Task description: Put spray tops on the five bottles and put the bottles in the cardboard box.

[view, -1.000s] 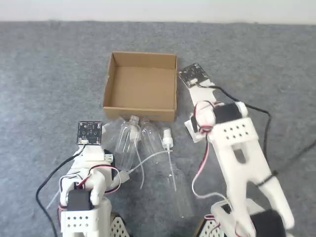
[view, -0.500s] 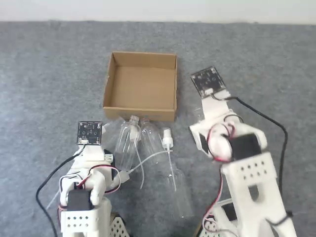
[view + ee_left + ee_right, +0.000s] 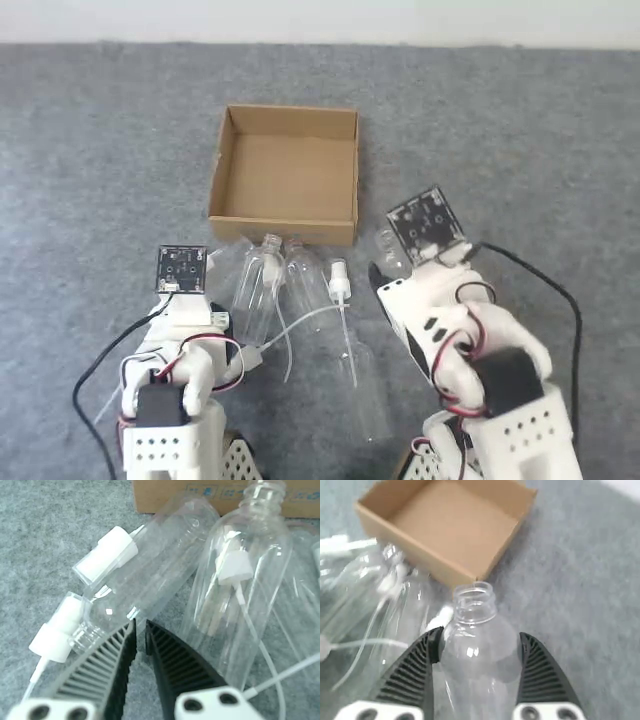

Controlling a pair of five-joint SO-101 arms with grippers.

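Open-necked bottle (image 3: 477,655) gripped in right tool (image 3: 479,635), near cardboard box (image 3: 451,522), left tool (image 3: 140,626) closed, empty

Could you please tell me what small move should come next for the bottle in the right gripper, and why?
Probably stand the bottle upright on the table, not put it into the cardboard box. The right gripper grips it by the body, and its neck is open with no top on, so boxing it now would likely be premature.
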